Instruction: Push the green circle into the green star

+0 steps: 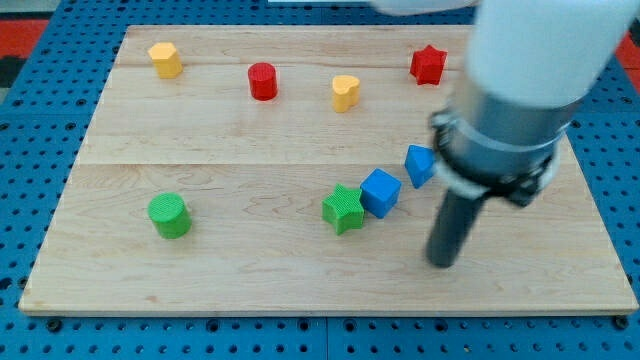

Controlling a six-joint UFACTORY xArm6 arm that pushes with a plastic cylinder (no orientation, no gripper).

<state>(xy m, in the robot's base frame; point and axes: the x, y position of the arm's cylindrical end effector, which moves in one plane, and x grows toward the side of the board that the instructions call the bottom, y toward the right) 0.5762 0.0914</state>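
A light wooden table (250,270) with a fine grain lies on a blue board full of small holes (40,100). There is only one view. The arm has no claw, so there is nothing to open or close; it ends in a dark rod, and my tip (441,263) rests at the view's right, just right of and below the blue cube (380,192).

The ridged green circle block (168,215) sits well apart at the view's left. The green star block (343,209) is near the middle, touching the blue cube. Another blue block (420,165) sits beside that cube.

I think the push has not begun. My tip must go round to the left of the green circle, then push it right.

Along the view's top are a yellow block (165,59), a red round block (262,81), a yellow heart block (345,92) and a red star block (428,64).
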